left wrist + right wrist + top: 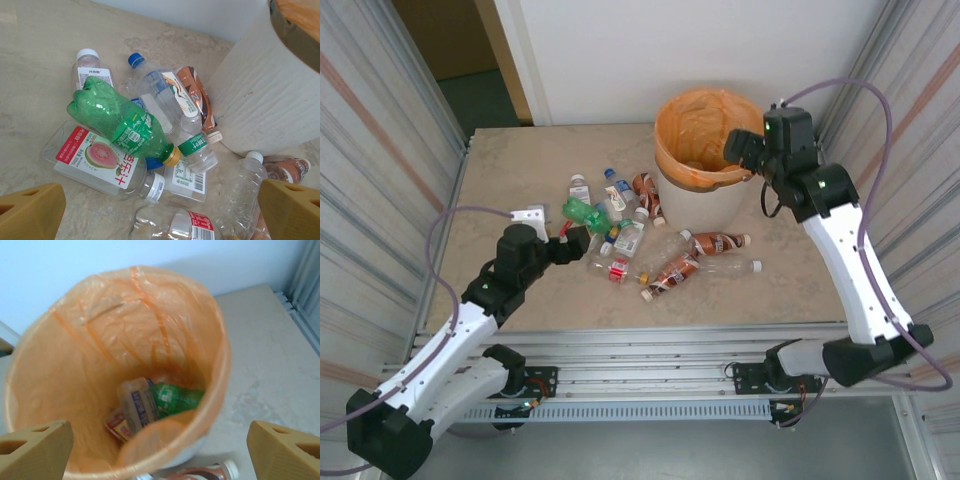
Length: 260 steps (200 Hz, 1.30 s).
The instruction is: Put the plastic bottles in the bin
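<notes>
Several plastic bottles (620,235) lie in a heap on the table, left of and in front of the bin (670,165). My left gripper (576,240) hovers open at the heap's left edge. In the left wrist view its fingers (30,212) stand wide apart over a crushed green bottle (122,125) and a clear guava-labelled bottle (95,160). My right gripper (738,150) hangs open above the bin's right rim, with nothing between its fingers (287,450). Down in the orange liner (100,330) lie a green bottle (175,397) and a clear blue-labelled bottle (137,405).
Two brown-labelled bottles (695,255) lie in front of the bin. A small white camera mount sits on my left gripper. Corrugated walls close both sides, and a metal rail (650,345) runs along the near edge.
</notes>
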### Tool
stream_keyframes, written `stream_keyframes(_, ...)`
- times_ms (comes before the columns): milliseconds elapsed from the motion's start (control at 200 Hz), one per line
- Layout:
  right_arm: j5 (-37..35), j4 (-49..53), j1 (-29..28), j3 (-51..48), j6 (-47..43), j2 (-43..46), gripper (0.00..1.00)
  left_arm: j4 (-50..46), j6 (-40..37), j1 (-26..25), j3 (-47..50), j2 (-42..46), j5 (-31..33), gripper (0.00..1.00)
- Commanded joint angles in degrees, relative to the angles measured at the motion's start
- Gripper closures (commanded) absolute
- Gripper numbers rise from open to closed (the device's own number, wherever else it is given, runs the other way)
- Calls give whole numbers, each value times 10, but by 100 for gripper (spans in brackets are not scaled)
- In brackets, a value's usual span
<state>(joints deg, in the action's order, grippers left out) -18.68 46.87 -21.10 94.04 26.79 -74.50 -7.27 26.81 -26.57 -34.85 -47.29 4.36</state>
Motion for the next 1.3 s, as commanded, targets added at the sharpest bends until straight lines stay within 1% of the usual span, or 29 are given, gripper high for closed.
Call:
stream_keyframes(0,-36,22,-9,-62,37,53,10,14,-12,6,8,6,12,1)
stream_keyframes(120,-46,33,-18,-140,83,110,8,22,-12,6,11,6,11,1)
stream_keyframes(200,-60,50,-27,-186,120,137,5,24,-12,7,12,4,12,1)
stream_keyframes(311,-56,57,-36,-249,167,163,3,27,-12,7,13,2,12,1)
stream_keyframes(521,-16,45,-57,-348,253,162,0,38,-10,7,17,-5,9,1)
stream_keyframes(716,-13,29,-86,-419,346,153,2,39,-10,7,17,-11,6,1)
stream_keyframes(912,29,-48,-86,-510,443,164,2,45,-9,7,19,-19,1,1)
stream_keyframes(1032,45,-92,-85,-536,464,155,2,48,-6,8,16,-27,-6,1)
stream_keyframes(1297,70,-148,-85,-534,467,93,2,49,-3,8,17,-31,-10,1)
